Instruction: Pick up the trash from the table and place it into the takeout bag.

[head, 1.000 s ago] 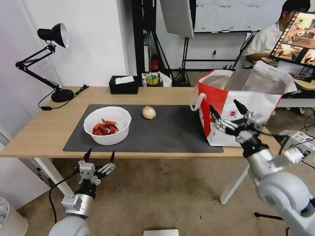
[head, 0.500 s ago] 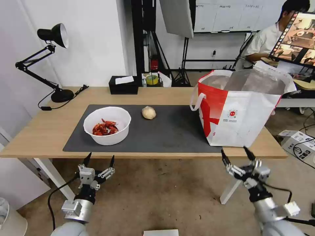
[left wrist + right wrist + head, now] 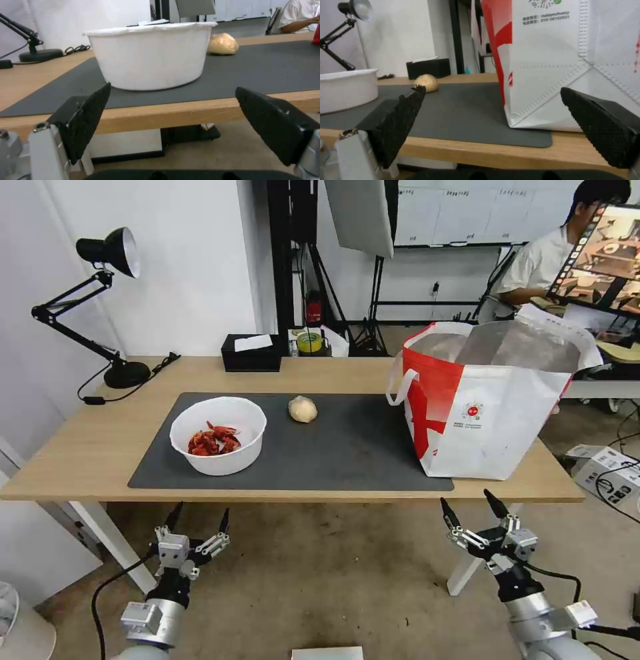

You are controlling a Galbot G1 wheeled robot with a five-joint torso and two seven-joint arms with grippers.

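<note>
since 1 s ago my right gripper (image 3: 470,505) has dropped from in front of the takeout bag (image 3: 490,400) to just off the table (image 3: 87,447) edge, near the front right corner; vs 0.5 s ago only a small shift. left gripper (image 3: 198,509) has barely moved, a touch lower.

r gripper: fingers spread wide, nothing held, tips pointing level toward the table and bag. r wrist view has the pads (image 3: 400,120) apart w/ the bag's white-and-red side just past the table edge.

l gripper: also wide open, empty, held level just off the front edge, facing the bowl (image 3: 219,435). l wrist view looks straight at the bowl wall (image 3: 150,55) between the two black pads (image 3: 90,117).

outward on the table: bowl w/ red crayfish shells (image 3: 212,440) sits on the left part of the dark grey mat (image 3: 347,447). beige wrapped ball (image 3: 303,409) on the mat behind and to the right of the bowl, apart from it. bag stands upright at the right end, mouth open, silver lining visible, its base partly on the mat's right edge.

black tissue box (image 3: 251,353) at the back edge, desk lamp (image 3: 100,300) at the far left.
</note>
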